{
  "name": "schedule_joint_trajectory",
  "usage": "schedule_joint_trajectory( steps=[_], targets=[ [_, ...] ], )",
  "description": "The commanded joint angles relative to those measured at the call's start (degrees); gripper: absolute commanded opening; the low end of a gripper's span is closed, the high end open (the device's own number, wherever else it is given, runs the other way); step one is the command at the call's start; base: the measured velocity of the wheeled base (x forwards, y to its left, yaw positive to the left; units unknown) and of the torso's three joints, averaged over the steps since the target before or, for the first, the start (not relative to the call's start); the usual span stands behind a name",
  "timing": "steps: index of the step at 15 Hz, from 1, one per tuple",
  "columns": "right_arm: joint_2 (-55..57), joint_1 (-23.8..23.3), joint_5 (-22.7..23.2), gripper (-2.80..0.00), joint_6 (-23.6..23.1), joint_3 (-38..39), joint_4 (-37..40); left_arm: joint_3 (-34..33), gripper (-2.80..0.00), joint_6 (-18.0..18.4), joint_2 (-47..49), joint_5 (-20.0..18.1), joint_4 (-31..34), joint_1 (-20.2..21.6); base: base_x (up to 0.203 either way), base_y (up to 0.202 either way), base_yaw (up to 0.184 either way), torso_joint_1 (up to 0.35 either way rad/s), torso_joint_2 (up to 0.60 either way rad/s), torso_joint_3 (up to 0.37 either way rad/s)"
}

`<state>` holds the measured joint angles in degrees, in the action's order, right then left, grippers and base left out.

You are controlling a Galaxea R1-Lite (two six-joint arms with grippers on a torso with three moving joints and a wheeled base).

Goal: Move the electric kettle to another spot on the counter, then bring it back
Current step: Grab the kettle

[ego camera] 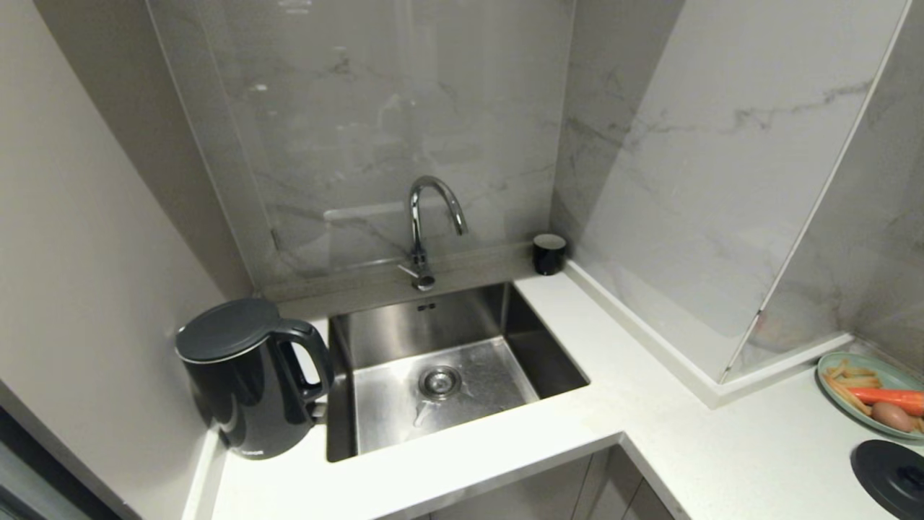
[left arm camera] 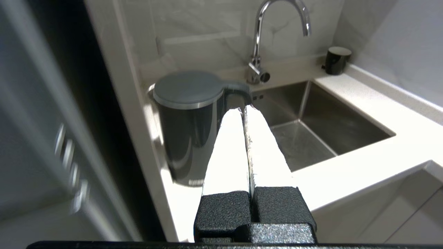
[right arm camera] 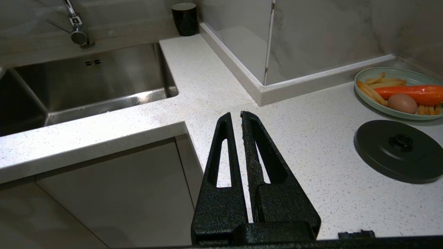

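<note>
Kettle first: your tall glossy black electric kettle [ego camera: 249, 379] with its big loop handle stands upright on the white speckled stone worktop [ego camera: 650, 426], tucked into the left corner against the pale wall, handle turned toward the sink. Just beside it on the right sits the steel sink basin [ego camera: 440, 368], with the curved chrome tap [ego camera: 429, 224] behind. A small black cup [ego camera: 548, 253] stands in the back corner past the sink. Well away to the right you've got a pale green plate [ego camera: 830, 372] of fries, a carrot and an egg, and near it the flat round black base disc [ego camera: 888, 477].

Your left hand [left arm camera: 243, 110] hangs short of the kettle, white fingers pressed together, holding nothing, tips lined up with the handle. Your right hand [right arm camera: 236, 115] sits over the worktop's front edge, black fingers nearly together, empty.
</note>
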<state>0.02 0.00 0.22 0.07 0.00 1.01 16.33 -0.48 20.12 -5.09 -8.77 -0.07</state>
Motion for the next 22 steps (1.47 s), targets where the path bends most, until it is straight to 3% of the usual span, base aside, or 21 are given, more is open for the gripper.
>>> schedule_joint_trajectory(
  steps=[1,4,7,13,18,22],
  targets=[
    [0.06,0.00,-0.02,-2.80,0.01,0.00,0.00,0.91,-2.80,-0.13,10.64,-0.16,-4.19,-0.03,0.000,0.000,0.000,0.000,0.00,0.000],
    [0.06,0.00,0.00,-2.80,0.01,0.00,-0.05,1.85,-2.80,-1.88,21.35,-0.38,-12.38,-1.76,0.000,0.000,0.000,0.000,0.00,0.000],
    [-0.02,0.00,0.04,-2.80,0.01,0.00,-0.04,2.21,-2.80,-4.05,29.39,-0.27,-14.74,-6.78,0.000,0.000,0.000,0.000,0.00,0.000],
    [-0.02,0.00,0.04,-2.80,0.01,0.00,-0.02,1.60,-2.80,-7.85,43.50,1.03,-23.70,-9.83,0.000,0.000,0.000,0.000,0.00,0.000],
    [-0.02,0.00,0.04,-2.80,0.01,0.00,-0.04,-0.46,-2.80,-9.88,51.66,8.22,-29.34,-16.73,0.000,0.000,0.000,0.000,0.00,0.000],
    [-0.02,0.00,0.04,-2.80,0.01,0.00,-0.05,-5.00,-2.80,-13.98,56.84,15.32,-36.63,-23.81,0.000,0.000,0.000,0.000,0.00,0.000]
  ],
)
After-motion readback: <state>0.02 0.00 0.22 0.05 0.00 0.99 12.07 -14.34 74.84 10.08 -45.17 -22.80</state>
